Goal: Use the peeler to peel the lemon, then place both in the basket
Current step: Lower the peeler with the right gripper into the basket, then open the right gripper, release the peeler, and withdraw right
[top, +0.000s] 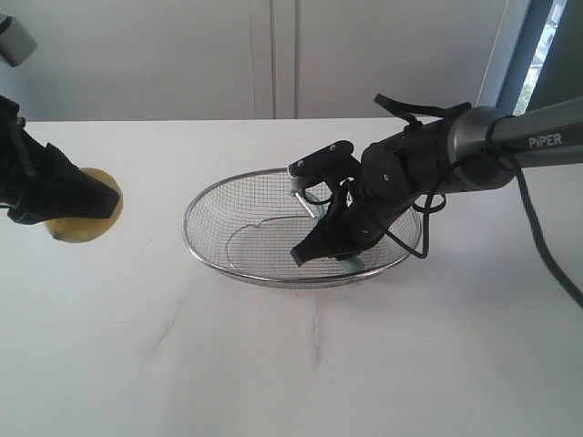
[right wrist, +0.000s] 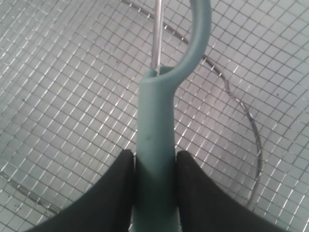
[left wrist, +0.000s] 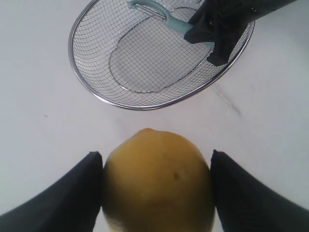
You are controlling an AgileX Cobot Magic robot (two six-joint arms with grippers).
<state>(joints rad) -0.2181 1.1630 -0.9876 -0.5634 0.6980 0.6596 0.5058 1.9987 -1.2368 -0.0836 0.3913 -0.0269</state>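
At the far left, my left gripper (top: 77, 214) is shut on the yellow lemon (top: 84, 218), held well above the white table; its black fingers (left wrist: 58, 193) press both sides of the lemon (left wrist: 157, 181). The silver mesh basket (top: 211, 250) sits mid-table. My right gripper (top: 314, 248) reaches down inside the basket (left wrist: 82, 77), shut on the pale teal handle of the peeler (right wrist: 154, 145), whose head and blade (left wrist: 147, 7) lie over the mesh (right wrist: 72, 96). In the exterior view the peeler (top: 351, 261) is mostly hidden by the arm.
The white table (top: 273, 364) stretches in front of the basket and between basket and lemon. A white wall with cabinet seams stands behind. The right arm's cable (top: 547, 246) hangs at the right edge.
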